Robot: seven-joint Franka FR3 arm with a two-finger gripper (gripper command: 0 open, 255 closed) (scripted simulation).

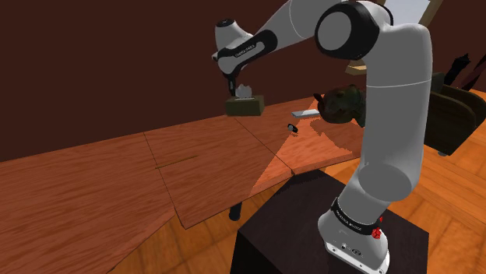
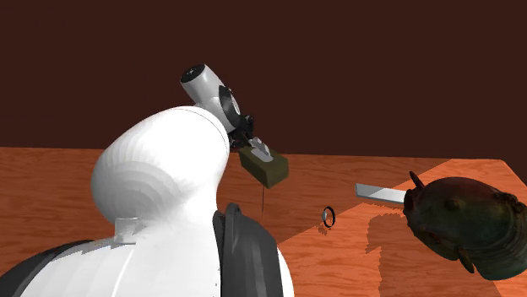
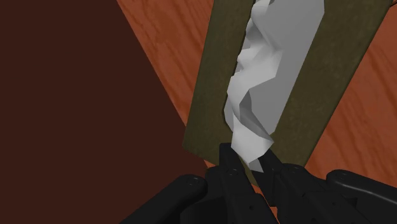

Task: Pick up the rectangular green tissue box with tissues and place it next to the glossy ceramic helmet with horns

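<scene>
One tissue box [image 1: 244,106], a dull olive green, hangs just above the centre of the shoulder view, clear of the wooden table [image 1: 117,179]. We see it again a little above the middle of the second exterior view [image 2: 266,167], tilted, with one end lower than the other. In the wrist view its long top face [image 3: 213,95] runs up the frame, and a crumpled white tissue [image 3: 267,76] stands out of the slot. The black gripper [image 3: 249,167] has its fingers drawn close together, pinching the box by the near end of that tissue. In the shoulder view the gripper [image 1: 237,84] sits directly above the box, at the end of the white arm [image 1: 389,117]. Towards the right of the second exterior view lie a small dark ring [image 2: 328,217] and a flat grey strip [image 2: 380,193]. Beyond them, at the lower right, is the dark horned helmet [image 2: 464,224], well apart from the box.
</scene>
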